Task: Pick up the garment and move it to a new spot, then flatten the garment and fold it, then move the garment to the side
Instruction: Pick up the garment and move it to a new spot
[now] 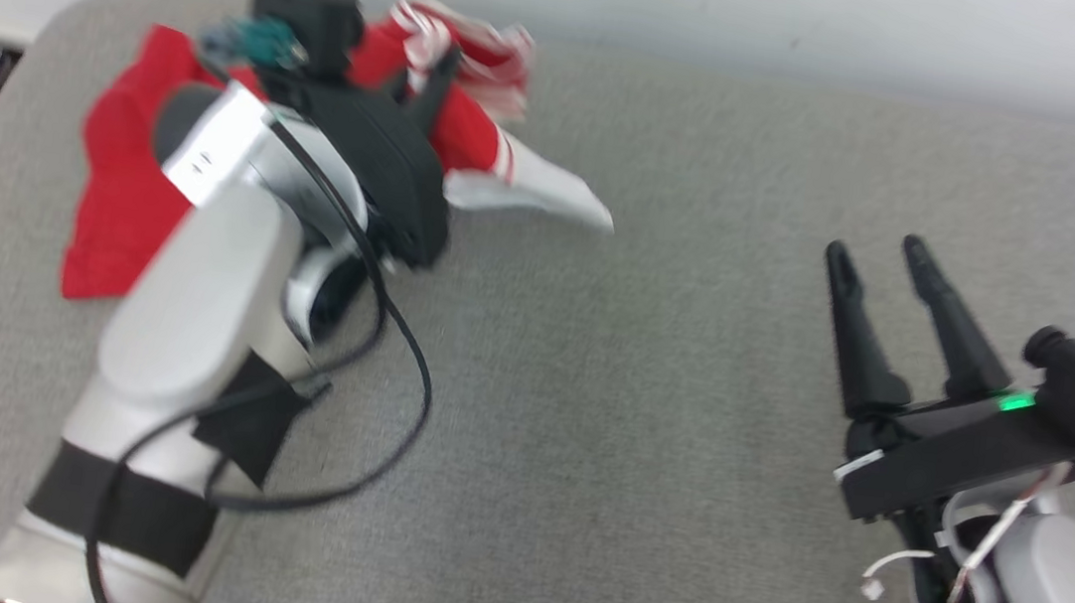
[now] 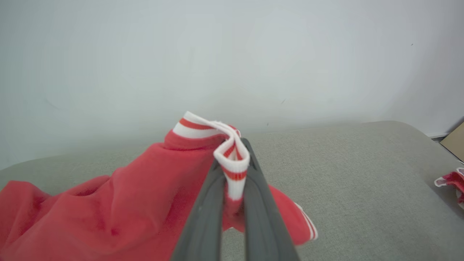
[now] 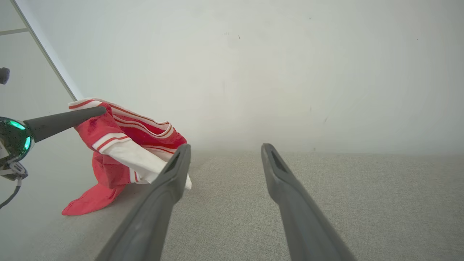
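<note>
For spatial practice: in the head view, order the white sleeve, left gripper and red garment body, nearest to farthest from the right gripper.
1. white sleeve, pointing toward the right gripper
2. left gripper, at the back
3. red garment body, far left

Bright, even light, faint shadows; motion blur smears the garment (image 1: 114, 197) in head view.
</note>
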Robot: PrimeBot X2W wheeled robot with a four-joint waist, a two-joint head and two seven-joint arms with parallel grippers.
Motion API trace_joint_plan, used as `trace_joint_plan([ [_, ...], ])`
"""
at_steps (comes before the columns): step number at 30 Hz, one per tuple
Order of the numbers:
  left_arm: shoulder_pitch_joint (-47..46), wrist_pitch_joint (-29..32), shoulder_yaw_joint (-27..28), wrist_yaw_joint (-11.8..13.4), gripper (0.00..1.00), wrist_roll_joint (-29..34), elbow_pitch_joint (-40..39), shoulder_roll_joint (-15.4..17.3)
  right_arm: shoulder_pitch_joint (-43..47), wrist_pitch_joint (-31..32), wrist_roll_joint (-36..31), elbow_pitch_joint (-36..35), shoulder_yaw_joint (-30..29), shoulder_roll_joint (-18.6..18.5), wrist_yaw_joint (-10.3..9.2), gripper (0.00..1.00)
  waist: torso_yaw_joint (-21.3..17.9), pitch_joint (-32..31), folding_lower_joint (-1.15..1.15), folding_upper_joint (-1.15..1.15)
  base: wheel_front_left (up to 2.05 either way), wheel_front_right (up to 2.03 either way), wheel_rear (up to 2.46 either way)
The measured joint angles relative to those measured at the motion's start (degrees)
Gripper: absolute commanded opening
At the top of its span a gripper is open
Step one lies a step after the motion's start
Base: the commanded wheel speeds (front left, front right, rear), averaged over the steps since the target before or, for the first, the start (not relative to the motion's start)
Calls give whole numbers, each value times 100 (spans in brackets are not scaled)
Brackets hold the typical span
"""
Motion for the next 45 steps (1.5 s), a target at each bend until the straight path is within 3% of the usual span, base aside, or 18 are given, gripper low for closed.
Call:
trace_joint_plan([
  [6, 476, 74, -621, -53, 0, -190, -271, 41, 24, -104, 5, 344, 218, 229, 56, 100, -239, -458, 0, 0, 0, 0, 0],
  [12, 756, 74, -2141, -18, 0, -1463, -1013, 113, 252, -154, 29, 627, 374, 336, 99, 100, -647, -869, 0, 0, 0, 0, 0],
  [18, 767, 68, -2714, 476, 0, -2092, -1341, 146, 556, -141, 29, 604, 566, 370, 109, 100, -1124, -1268, -1, -1, 0, 0, 0],
  [19, 760, 85, -2804, 691, 0, -2173, -1301, 131, 647, -132, 29, 523, 635, 371, 133, 100, -1308, -1367, 0, -1, 0, 0, 0],
  [24, 730, 51, -2792, 1155, 0, -2291, -749, 130, 654, -33, 27, 410, 815, 426, 169, 100, -1789, -1527, 0, -1, 0, 0, 0],
  [27, 682, -21, -2643, 1215, 0, -2281, -287, 129, 568, 26, 27, 410, 942, 515, 237, 100, -2077, -1566, 0, -1, 0, 0, 0],
  [28, 633, -94, -2579, 1228, 6, -2270, -138, 129, 544, 38, 27, 410, 972, 539, 259, 100, -2170, -1570, 0, -1, 0, 0, 0],
  [29, 561, -172, -2518, 1245, 72, -2254, -15, 133, 518, 54, 27, 413, 995, 564, 260, 100, -2262, -1570, 1, 0, 0, 0, 0],
  [30, 470, -252, -2487, 1246, 100, -2246, 87, 136, 479, 63, 27, 419, 1007, 577, 270, 100, -2354, -1567, 1, -1, 0, 0, 0],
  [37, 57, -606, -2633, 1236, 100, -2299, 443, 75, 468, 51, 27, 444, 832, 526, 292, 100, -2749, -1414, 1, 0, 0, 0, 0],
  [45, -149, -932, -2787, 1240, 100, -2330, 805, 104, 472, -15, 52, 476, 691, 491, 249, 100, -2526, -1309, 2, 0, 0, 0, 0],
])
